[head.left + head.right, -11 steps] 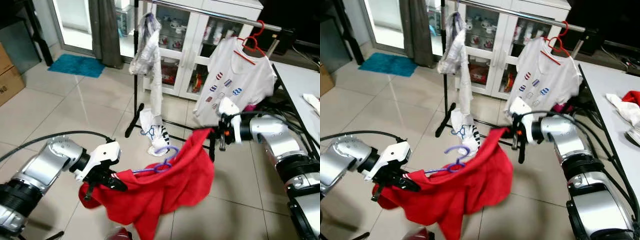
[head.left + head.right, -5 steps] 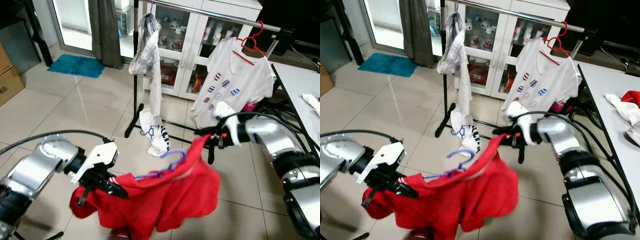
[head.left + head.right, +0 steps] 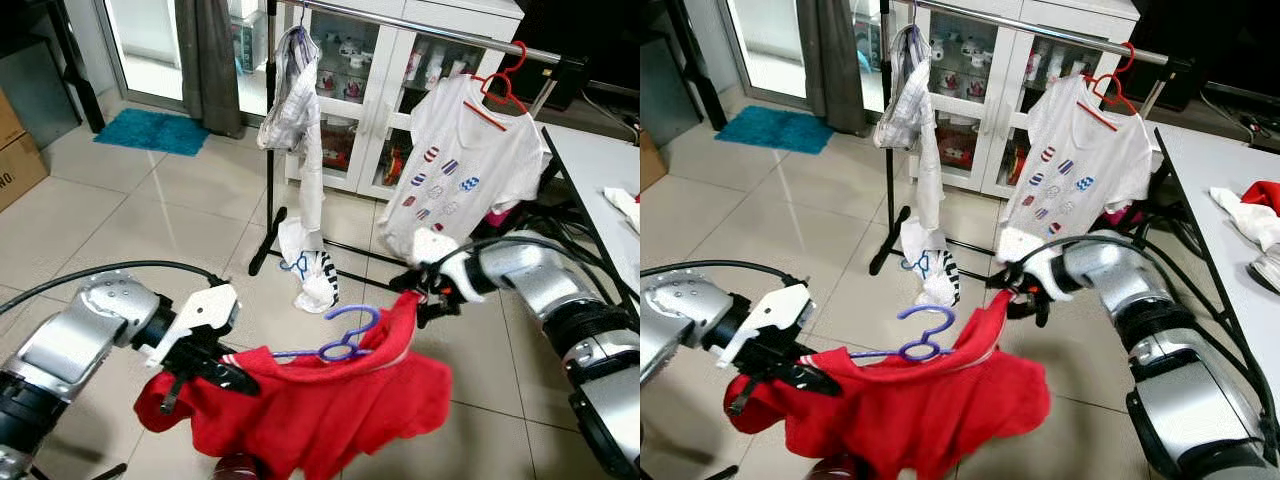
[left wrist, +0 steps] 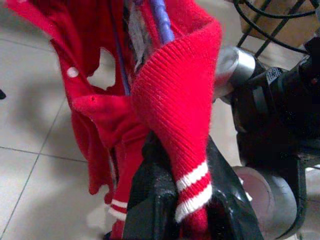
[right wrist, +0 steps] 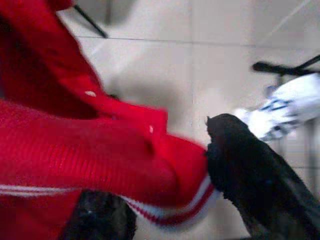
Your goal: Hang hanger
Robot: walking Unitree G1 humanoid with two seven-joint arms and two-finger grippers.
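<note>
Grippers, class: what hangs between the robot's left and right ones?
In the eye views, a red garment stretches between the left gripper and the right gripper, with a purple hanger at its collar.

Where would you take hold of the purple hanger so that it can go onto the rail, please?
Probably the short neck just under the hook of the purple hanger, coming from above. The hook stands clear of the collar of the red garment, while the hanger's arms lie inside the cloth. Only the left gripper is pinching the garment's collar; the right gripper is open around it, so that one would have to move clear first.
</note>
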